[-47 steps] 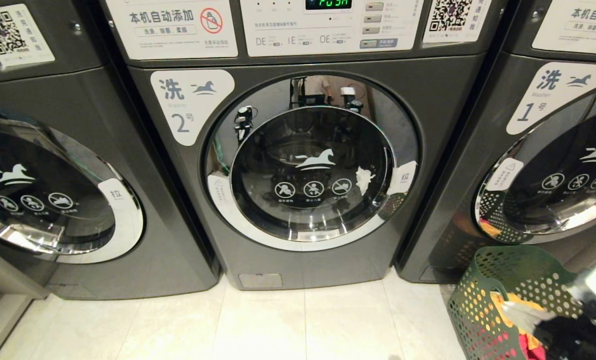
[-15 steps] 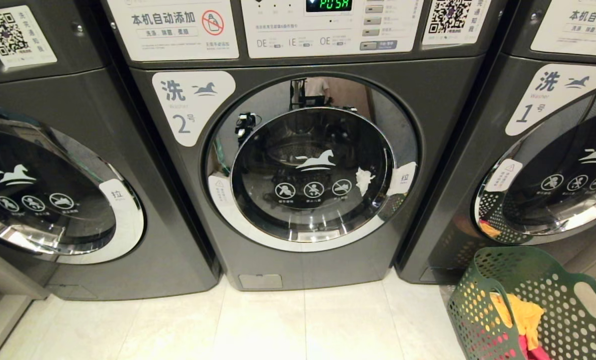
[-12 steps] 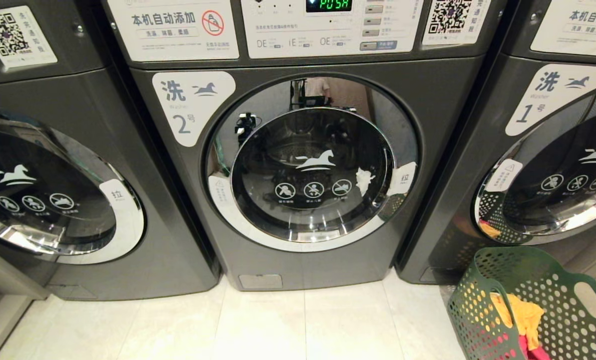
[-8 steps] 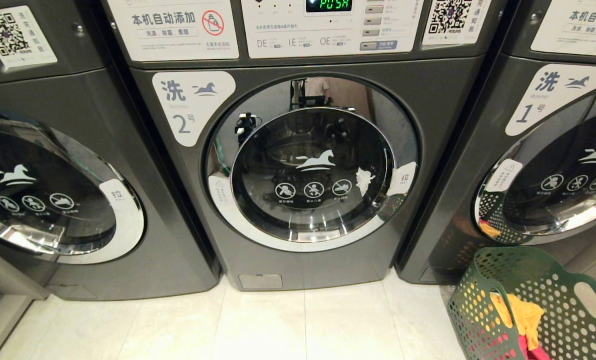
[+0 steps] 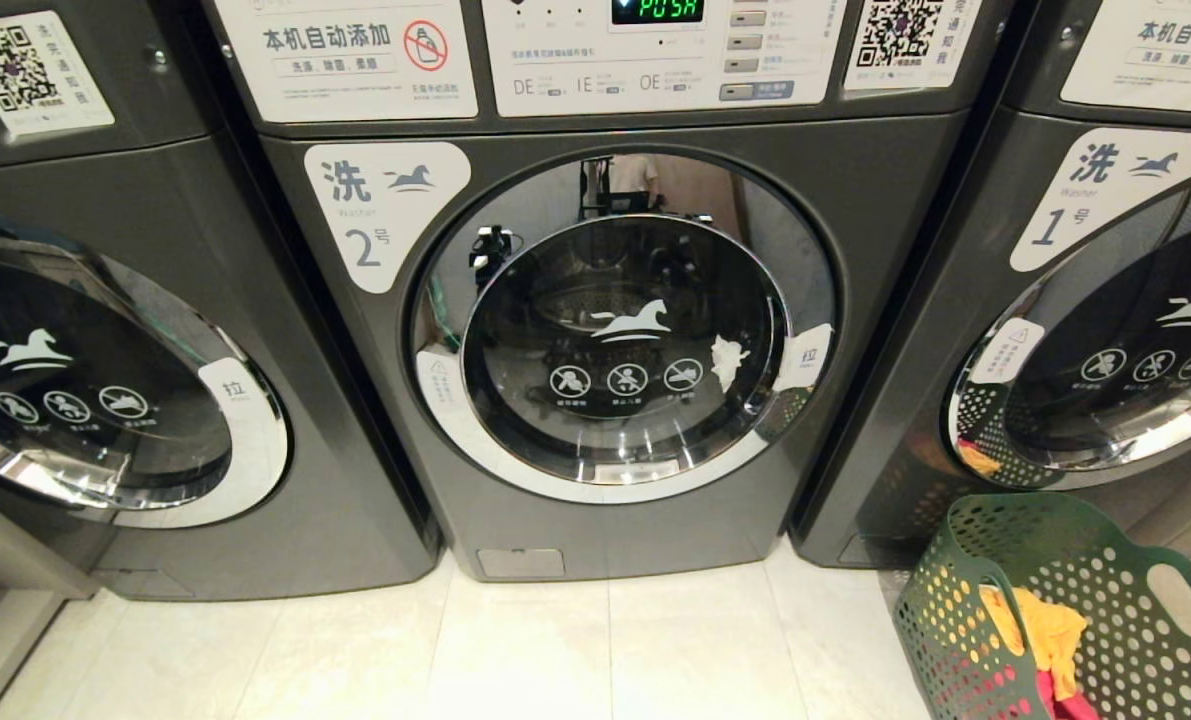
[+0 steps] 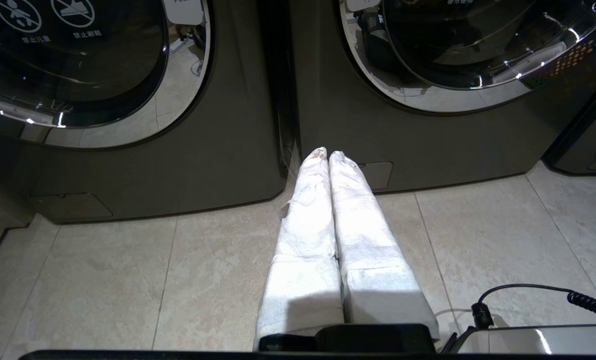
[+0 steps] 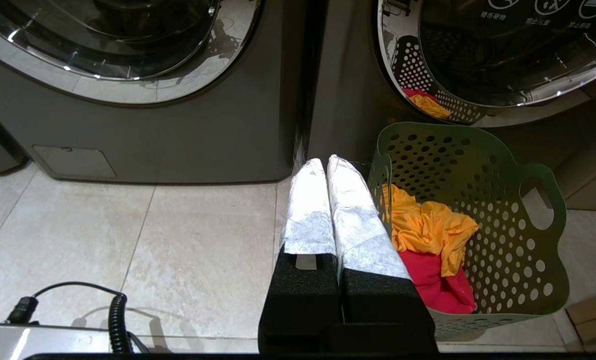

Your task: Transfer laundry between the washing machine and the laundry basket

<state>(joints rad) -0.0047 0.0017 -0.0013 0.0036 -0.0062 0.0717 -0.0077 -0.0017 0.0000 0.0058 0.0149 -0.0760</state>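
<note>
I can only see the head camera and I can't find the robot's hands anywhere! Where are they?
Observer: The left gripper shows in its wrist view. Its white-wrapped fingers are pressed shut and empty above the pale tiled floor, pointing toward the bottom left corner of the dark grey front-loading washing machine.
Operator: And the other hand?
Observer: The right gripper is shut and empty too, right beside the green perforated plastic laundry basket.
Operator: Is there a white shirt in the basket?
Observer: None shows. The right wrist view shows only the mustard-orange cloth garment lying on top of the red-pink cloth garment.
</note>
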